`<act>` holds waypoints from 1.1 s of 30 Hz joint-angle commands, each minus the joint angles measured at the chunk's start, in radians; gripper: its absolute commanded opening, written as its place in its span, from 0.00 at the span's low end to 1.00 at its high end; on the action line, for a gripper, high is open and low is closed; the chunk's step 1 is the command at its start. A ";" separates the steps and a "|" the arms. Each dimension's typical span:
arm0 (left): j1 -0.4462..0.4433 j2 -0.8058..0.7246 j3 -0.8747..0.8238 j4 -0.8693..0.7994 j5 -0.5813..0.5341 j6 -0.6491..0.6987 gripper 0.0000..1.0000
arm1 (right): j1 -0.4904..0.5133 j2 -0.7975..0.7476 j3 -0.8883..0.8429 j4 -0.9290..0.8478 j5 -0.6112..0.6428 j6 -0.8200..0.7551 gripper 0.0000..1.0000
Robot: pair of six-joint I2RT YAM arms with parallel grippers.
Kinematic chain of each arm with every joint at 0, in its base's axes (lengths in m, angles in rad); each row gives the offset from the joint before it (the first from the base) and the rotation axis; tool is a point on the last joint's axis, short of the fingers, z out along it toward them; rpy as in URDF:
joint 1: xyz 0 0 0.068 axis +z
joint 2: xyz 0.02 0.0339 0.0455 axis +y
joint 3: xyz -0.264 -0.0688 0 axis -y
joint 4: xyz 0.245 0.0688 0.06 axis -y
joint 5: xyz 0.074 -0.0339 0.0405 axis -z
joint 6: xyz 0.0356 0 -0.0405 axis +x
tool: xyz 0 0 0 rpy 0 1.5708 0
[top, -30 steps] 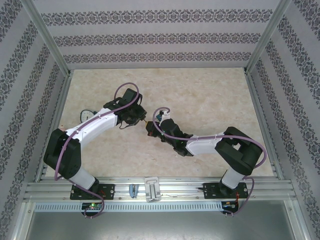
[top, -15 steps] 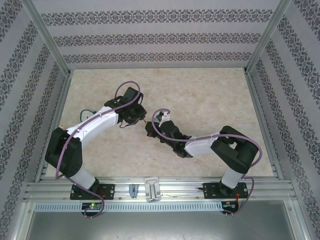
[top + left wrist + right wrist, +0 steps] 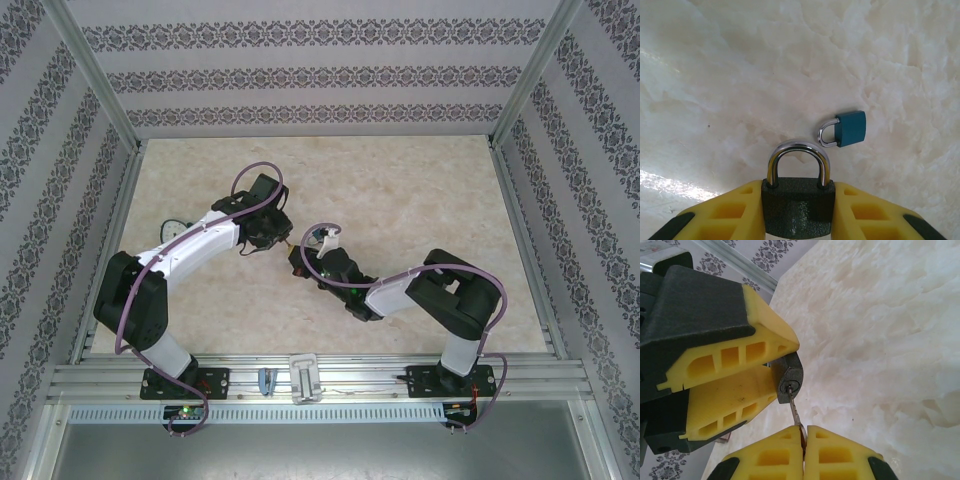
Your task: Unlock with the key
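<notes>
My left gripper [image 3: 797,212] is shut on a dark grey padlock [image 3: 797,205], its yellow fingers [image 3: 725,212] pressing both sides of the body and the silver shackle pointing away. In the right wrist view the padlock's underside [image 3: 791,377] faces me. My right gripper [image 3: 803,440] is shut on a small silver key [image 3: 796,415]. The key's tip sits in the keyhole [image 3: 789,386], with most of the blade still showing. From above, the left gripper [image 3: 270,236] and right gripper [image 3: 300,262] meet near the table's middle, held off the surface.
A small blue padlock [image 3: 851,128] lies on the marble table just beyond the held one. Some small dark items [image 3: 172,226] lie by the table's left rail. Patterned walls and metal rails enclose the table [image 3: 420,190].
The right arm's elbow has swung left toward the centre, while its gripper stays at the padlock. The left arm has barely moved.
</notes>
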 commanded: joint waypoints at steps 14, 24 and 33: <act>0.022 -0.032 -0.032 -0.021 0.066 -0.034 0.30 | 0.033 -0.063 -0.035 0.051 0.185 -0.068 0.00; 0.042 -0.057 -0.048 0.001 0.075 -0.047 0.30 | 0.034 -0.056 -0.035 0.069 0.152 -0.076 0.00; 0.061 -0.064 -0.065 0.028 0.075 -0.066 0.30 | 0.045 -0.051 -0.041 0.064 0.131 -0.058 0.00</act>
